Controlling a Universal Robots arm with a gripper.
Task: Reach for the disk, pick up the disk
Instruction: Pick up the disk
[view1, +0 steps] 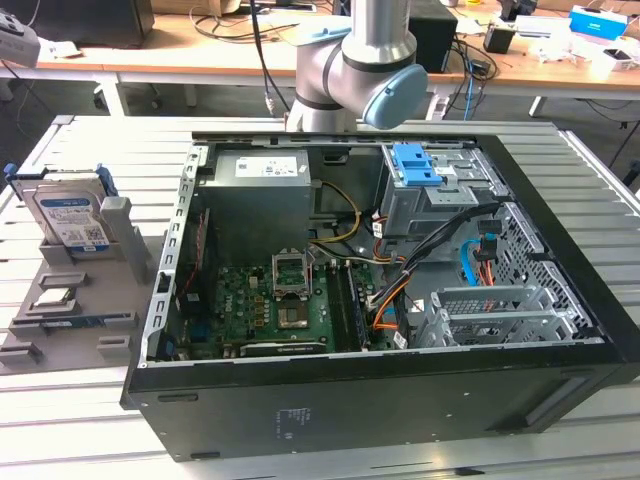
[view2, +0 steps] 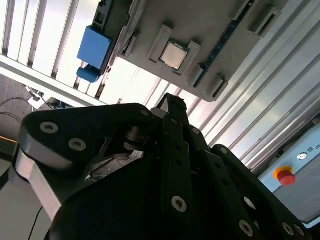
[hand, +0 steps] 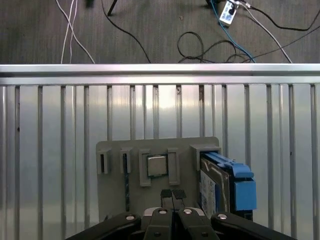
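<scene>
disk stands on edge in grey holder, tabletop, exterior view's left of PC case | gripper pressed together, empty, clear of disk | likely rigid, dense, shock-sensitive; pinch flat faces at exposed edge

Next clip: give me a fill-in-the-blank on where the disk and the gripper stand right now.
The disk stands on edge in a grey holder at the exterior view's ___.
The rails along the disk's edges are ___ plastic.
In the first wrist view, the shut gripper holds ___.
Missing words: left; blue; nothing.
</scene>
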